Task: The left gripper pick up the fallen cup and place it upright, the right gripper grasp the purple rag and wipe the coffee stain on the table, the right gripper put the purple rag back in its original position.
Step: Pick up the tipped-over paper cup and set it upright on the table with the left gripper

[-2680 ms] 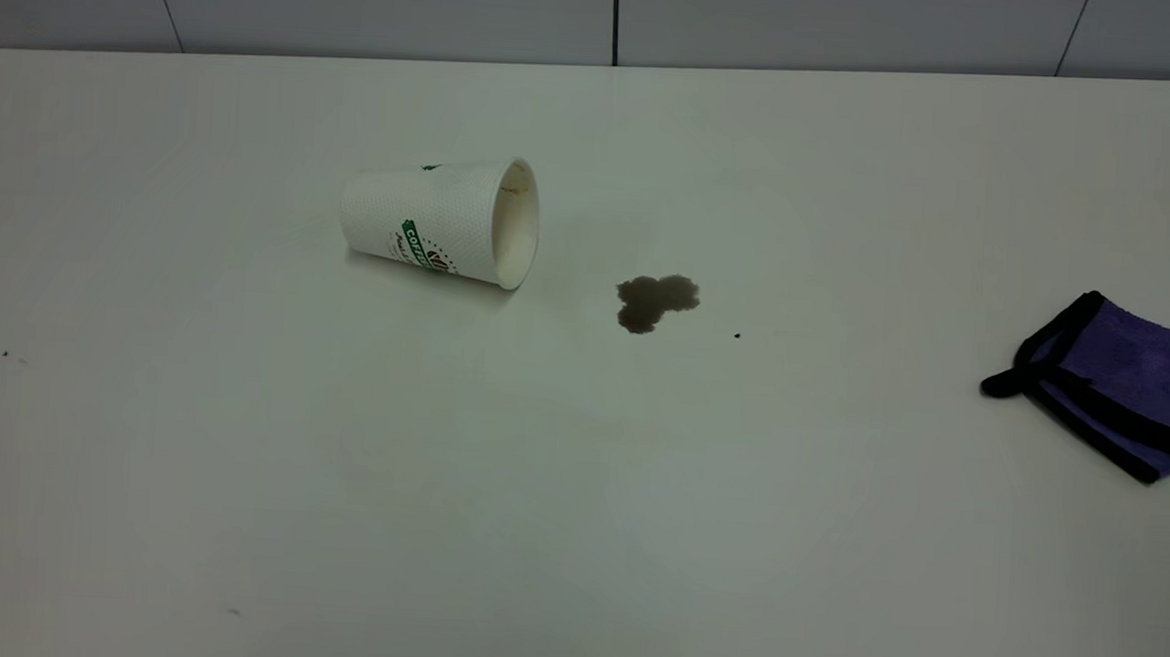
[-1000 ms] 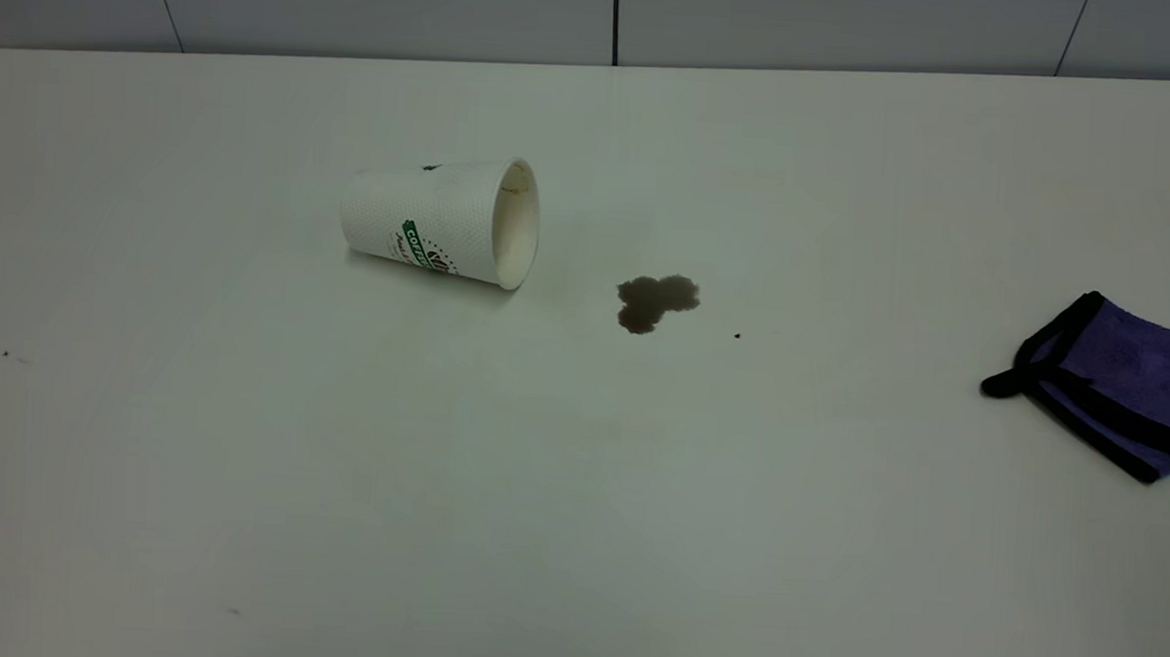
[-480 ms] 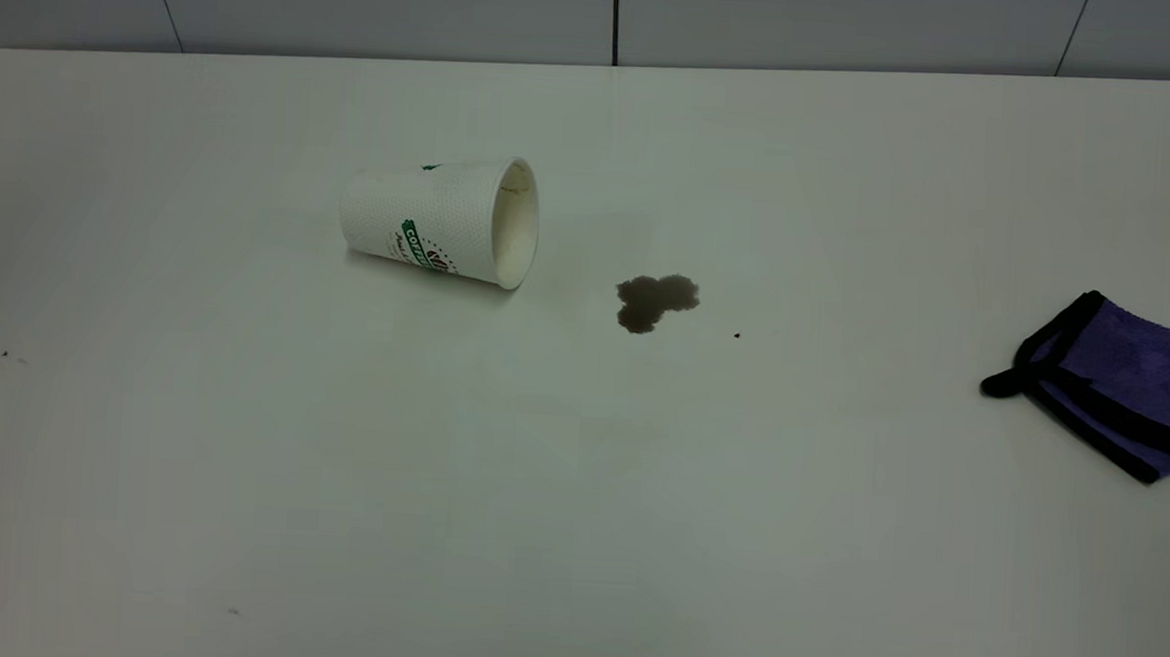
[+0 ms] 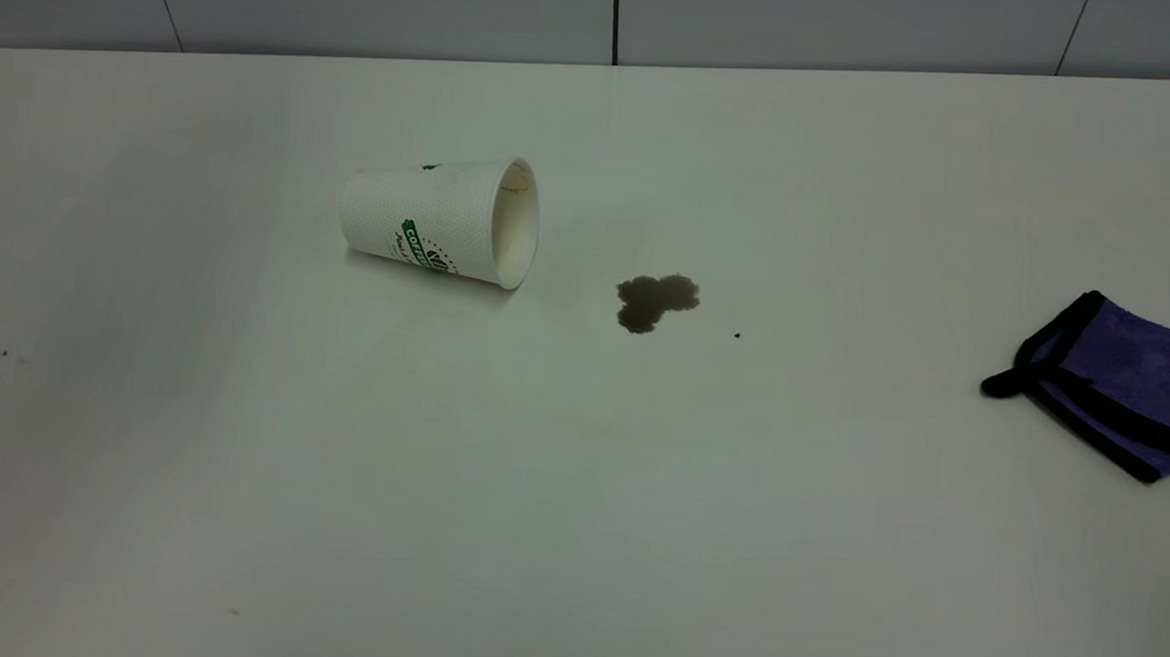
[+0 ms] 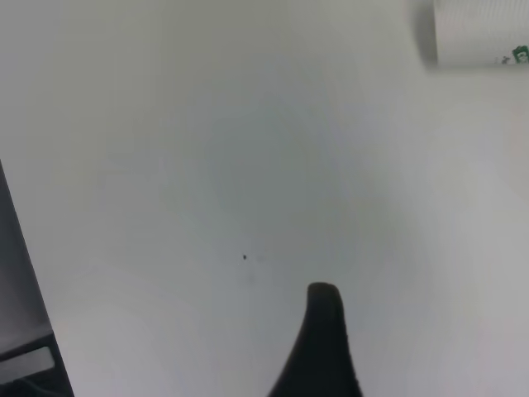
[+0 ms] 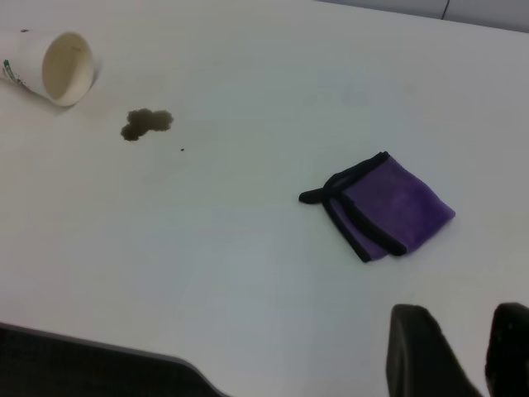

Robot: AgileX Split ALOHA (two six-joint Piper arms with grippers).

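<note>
Right wrist view shows two broad, matte black fingers (image 6: 421, 351) of the right gripper (image 6: 467, 347) standing apart with a narrow gap between them, holding nothing, above bare tabletop. Near them lies the purple rag (image 6: 388, 205), a small folded square of fuzzy microfibre edged in black trim, one trim tail curling out toward the stain. Well beyond it, the coffee stain (image 6: 145, 123) is a dark brown, lobed puddle, and past that the cup (image 6: 51, 63) lies on its side with its round beige mouth facing the stain.

From the left wrist, only one dark, rounded, tapering fingertip (image 5: 322, 331) of the left gripper shows, so whether that gripper is open or closed cannot be told. It hangs over plain tabletop, well apart from the cup's (image 5: 483, 33) dimpled white wall.

The exterior view shows neither arm. The cup (image 4: 441, 219), white textured paper with a green banner logo, lies tipped over on the smooth white table (image 4: 575, 528), its mouth toward the clover-shaped stain (image 4: 655, 301) just beside it. A tiny dark speck (image 4: 737, 334) sits near the stain. The rag (image 4: 1123, 382) rests far off at the right edge.
</note>
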